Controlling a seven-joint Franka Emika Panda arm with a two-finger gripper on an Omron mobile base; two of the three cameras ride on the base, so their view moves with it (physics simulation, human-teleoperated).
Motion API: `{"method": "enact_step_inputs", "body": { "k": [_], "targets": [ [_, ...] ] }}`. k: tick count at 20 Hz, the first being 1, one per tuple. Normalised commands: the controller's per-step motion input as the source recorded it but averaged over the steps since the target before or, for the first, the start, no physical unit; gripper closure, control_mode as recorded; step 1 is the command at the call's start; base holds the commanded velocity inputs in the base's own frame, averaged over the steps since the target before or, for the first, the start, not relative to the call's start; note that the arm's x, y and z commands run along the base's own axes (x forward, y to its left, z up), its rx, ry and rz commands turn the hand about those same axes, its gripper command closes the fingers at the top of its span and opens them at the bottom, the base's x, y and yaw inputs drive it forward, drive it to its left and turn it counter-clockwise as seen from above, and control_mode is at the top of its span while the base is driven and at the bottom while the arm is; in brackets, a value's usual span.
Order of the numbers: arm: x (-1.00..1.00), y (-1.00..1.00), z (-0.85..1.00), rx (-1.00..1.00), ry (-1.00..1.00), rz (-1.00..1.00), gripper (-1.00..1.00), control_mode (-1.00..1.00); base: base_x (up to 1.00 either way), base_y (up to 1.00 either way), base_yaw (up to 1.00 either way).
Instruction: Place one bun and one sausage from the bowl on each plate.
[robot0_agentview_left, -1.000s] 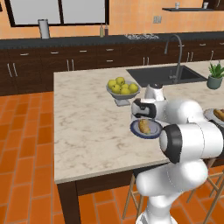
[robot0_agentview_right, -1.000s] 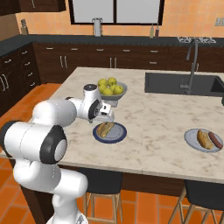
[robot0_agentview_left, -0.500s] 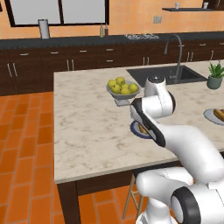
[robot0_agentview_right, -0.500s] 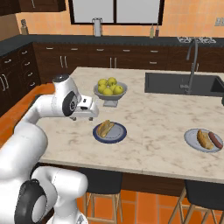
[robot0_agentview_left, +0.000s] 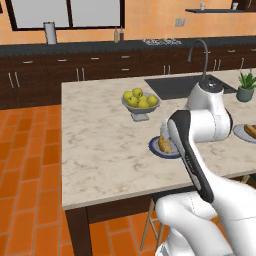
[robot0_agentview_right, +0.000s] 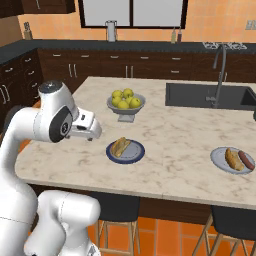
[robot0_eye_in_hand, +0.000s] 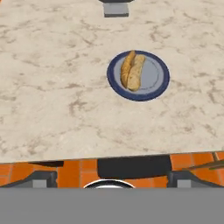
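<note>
A blue-rimmed plate (robot0_agentview_right: 125, 151) sits near the front middle of a marble island counter (robot0_agentview_right: 165, 135), holding a golden bun (robot0_eye_in_hand: 131, 72); no sausage lies with it. The bun's long axis runs roughly near to far. A second, paler plate (robot0_agentview_right: 231, 160), far to the right, carries a bun (robot0_agentview_right: 231, 158) and a sausage (robot0_agentview_right: 245, 159) side by side. The gripper (robot0_agentview_right: 89, 131) hangs just left of the blue-rimmed plate, at the counter's near left edge, so the plate lies to its right. Its fingers are spread. A grey bowl of apples (robot0_agentview_right: 126, 103) stands just beyond the plate.
</note>
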Motion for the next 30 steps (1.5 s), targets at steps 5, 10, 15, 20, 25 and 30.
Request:
{"method": "enact_step_inputs", "body": {
  "k": [5,10,15,20,25,30],
  "targets": [
    [-0.52,0.0,-0.07,0.0,-0.15,0.0,-1.0,-1.0,0.0,0.0,0.0],
    [0.0,-0.01,0.0,0.0,0.0,0.0,-1.0,-1.0,0.0,0.0,0.0],
    [0.0,0.0,0.0,0.0,0.0,0.0,-1.0,1.0,0.0,-0.47,0.0],
    [0.0,0.0,0.0,0.0,0.0,0.0,-1.0,1.0,-0.01,-0.99,0.0],
    [0.0,0.0,0.0,0.0,0.0,0.0,-1.0,1.0,-0.06,-1.0,0.0],
    [0.0,0.0,0.0,0.0,0.0,0.0,-1.0,1.0,-0.2,-1.0,0.0]
  ]
}}
